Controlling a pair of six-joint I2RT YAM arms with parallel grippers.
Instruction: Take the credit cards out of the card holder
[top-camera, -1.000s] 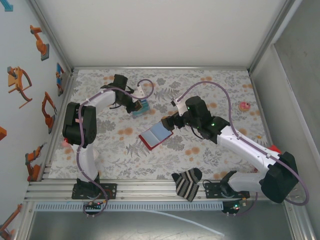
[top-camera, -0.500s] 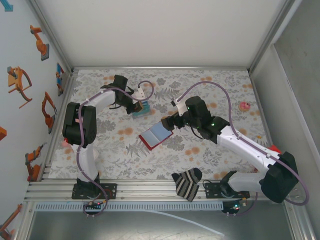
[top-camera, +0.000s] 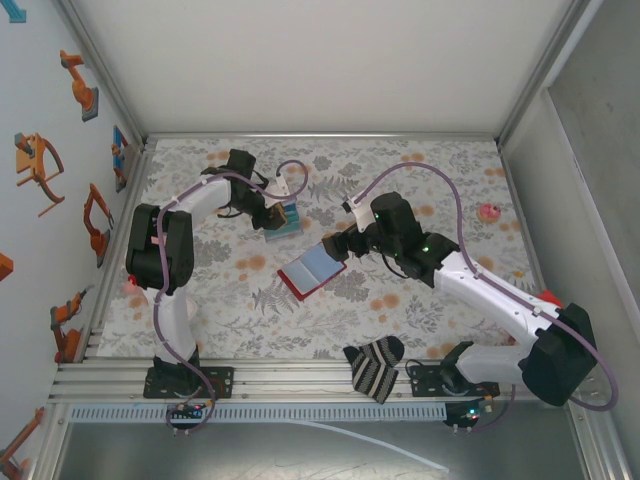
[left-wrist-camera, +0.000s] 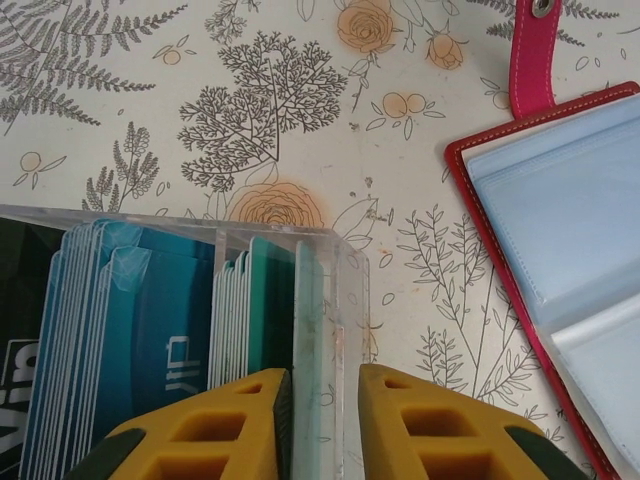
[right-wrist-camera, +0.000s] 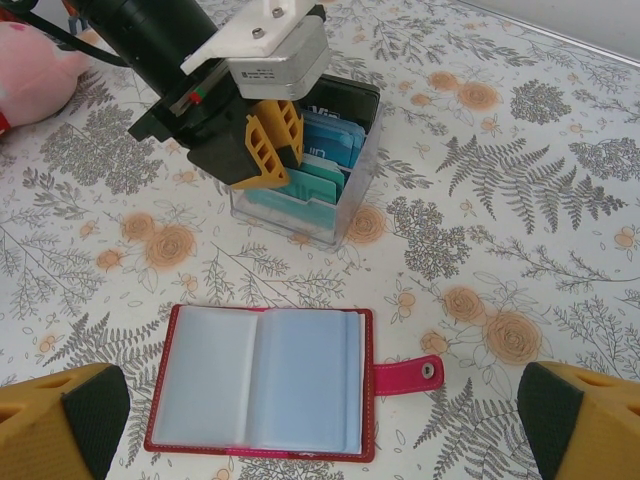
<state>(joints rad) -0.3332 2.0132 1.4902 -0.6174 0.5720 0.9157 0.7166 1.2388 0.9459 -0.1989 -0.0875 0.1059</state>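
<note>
While open, holder beneath right jaws.

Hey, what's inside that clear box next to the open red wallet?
In the clear box, teal and light blue cards stand on edge in two packs, a dark one at one end. The left tool covers some tops; the floor is hidden.

Bright, even, diffuse light. Shadows on the table are soft and short. All three views sharp.
</note>
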